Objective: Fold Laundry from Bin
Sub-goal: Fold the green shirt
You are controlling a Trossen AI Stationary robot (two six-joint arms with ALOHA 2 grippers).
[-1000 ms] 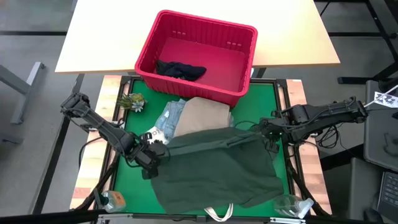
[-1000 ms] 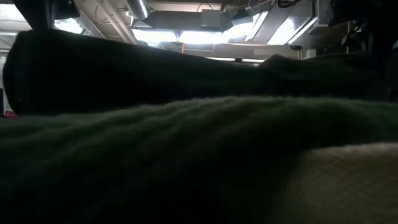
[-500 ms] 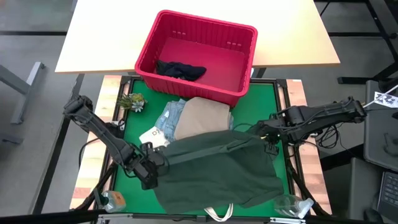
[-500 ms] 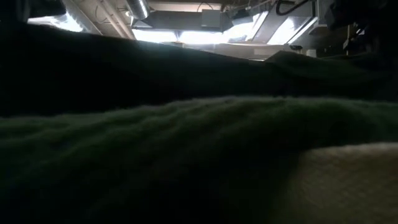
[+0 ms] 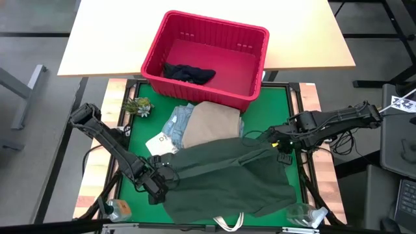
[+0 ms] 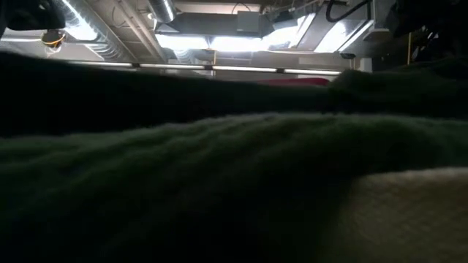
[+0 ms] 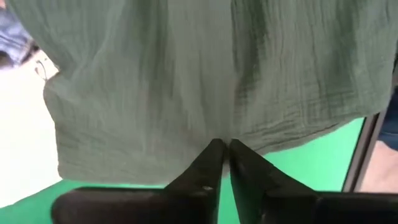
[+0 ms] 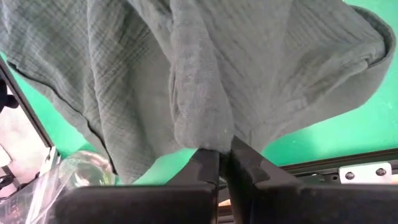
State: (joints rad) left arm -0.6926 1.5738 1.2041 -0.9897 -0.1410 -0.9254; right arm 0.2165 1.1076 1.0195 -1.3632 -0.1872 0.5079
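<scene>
From above, the left gripper (image 5: pixel 161 177) pinches the green shirt (image 5: pixel 227 175) at its 9 o'clock edge, the right gripper (image 5: pixel 278 144) clamps it at 2 o'clock. The shirt covers part of the beige cloth (image 5: pixel 209 123) and jeans (image 5: pixel 175 123); dark shorts (image 5: pixel 188 73) lie in the red bin (image 5: pixel 257 65). Low down, shirt fabric (image 6: pixel 219 168) blocks nearly everything. At the left wrist, 2 fingers (image 7: pixel 202 171) close on the hem (image 7: pixel 155 168). At the right wrist, fingers (image 8: pixel 245 158) squeeze a fold (image 8: pixel 199 93).
</scene>
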